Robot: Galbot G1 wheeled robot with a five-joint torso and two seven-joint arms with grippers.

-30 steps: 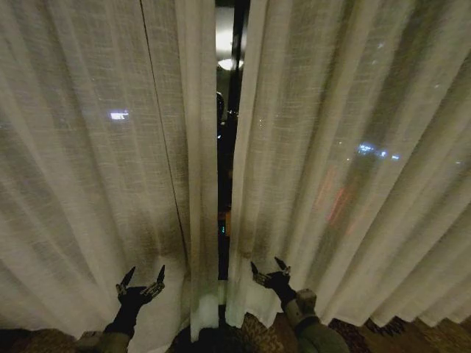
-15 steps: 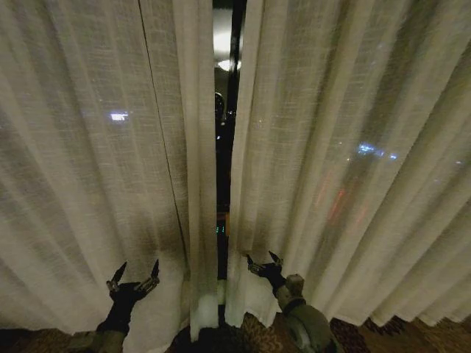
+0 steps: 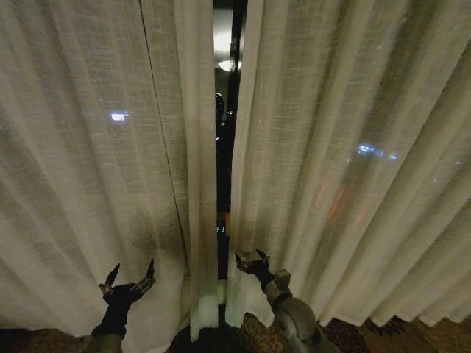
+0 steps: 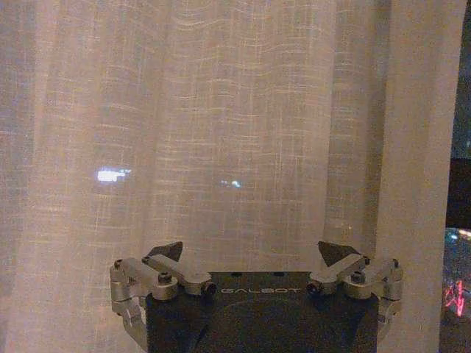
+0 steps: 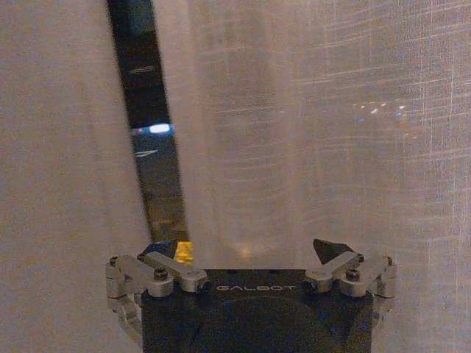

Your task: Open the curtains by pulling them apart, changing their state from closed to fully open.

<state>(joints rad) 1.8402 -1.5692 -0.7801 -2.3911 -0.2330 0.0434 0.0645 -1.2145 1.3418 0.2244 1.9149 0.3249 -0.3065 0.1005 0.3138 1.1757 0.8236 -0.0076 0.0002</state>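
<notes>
Two sheer cream-white curtains hang before me, the left panel [image 3: 96, 162] and the right panel [image 3: 346, 162], with a narrow dark gap [image 3: 223, 184] between their inner edges. Low down, my left gripper [image 3: 126, 277] stands open in front of the left panel [image 4: 221, 132], nothing between its fingers. My right gripper [image 3: 250, 258] is open too, close to the inner edge of the right panel [image 5: 294, 125], by the gap. Its wrist view shows the dark slit [image 5: 151, 162] just off one fingertip [image 5: 158, 250]. Neither holds fabric.
Through the gap I see dark window glass with reflected ceiling lights [image 3: 224, 44] and small city lights. Patterned carpet [image 3: 368, 334] shows under the curtain hems. Faint lights glow through both panels.
My right gripper has moved left toward the right panel's inner edge and the gap. My left gripper has risen slightly and shifted left. The gap between the panels has stayed narrow.
</notes>
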